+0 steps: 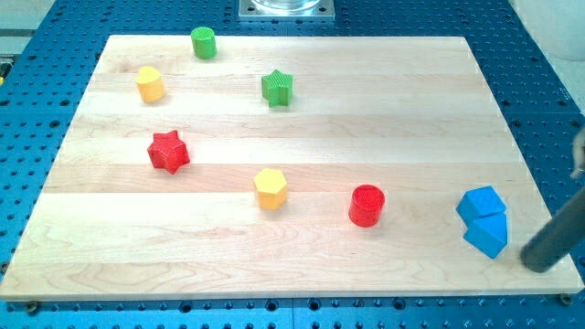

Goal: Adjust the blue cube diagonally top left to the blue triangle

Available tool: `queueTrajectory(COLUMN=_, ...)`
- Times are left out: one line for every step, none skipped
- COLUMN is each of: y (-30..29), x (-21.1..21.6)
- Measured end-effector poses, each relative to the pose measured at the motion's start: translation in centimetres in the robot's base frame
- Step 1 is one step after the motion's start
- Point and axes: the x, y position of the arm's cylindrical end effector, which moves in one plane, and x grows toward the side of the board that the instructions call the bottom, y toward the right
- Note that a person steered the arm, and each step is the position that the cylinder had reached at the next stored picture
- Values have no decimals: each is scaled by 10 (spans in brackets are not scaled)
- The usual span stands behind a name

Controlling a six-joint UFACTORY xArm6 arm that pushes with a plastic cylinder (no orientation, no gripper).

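Where the table [302, 274] runs toward the view's bottom right corner, the end effector, a plain dark rod with nothing to clench or release, comes in slanting from the right edge, and its tip [537, 263] sits just to the right of the two blue blocks, holding nothing. The blue cube [481, 202] lies up and to the left of that tip, touching the blue triangle [487, 236] directly below it. To my eye the cube is more above than diagonal, so a nudge leftward seems wanted, which means moving up beside the cube first. Nearest neighbour is the red cylinder [366, 205], then the yellow hexagon [271, 188]. Farther off stand the red star [168, 152], green star [277, 88], yellow block [151, 84] and green cylinder [203, 42].
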Motion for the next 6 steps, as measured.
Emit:
queueTrajectory(y=-20, x=-5)
queueTrajectory(y=-30, x=-6)
queueTrajectory(y=-19, x=-7)
queueTrajectory(y=38, x=-24)
queueTrajectory(y=25, x=-56)
queueTrajectory(y=-3, x=-56)
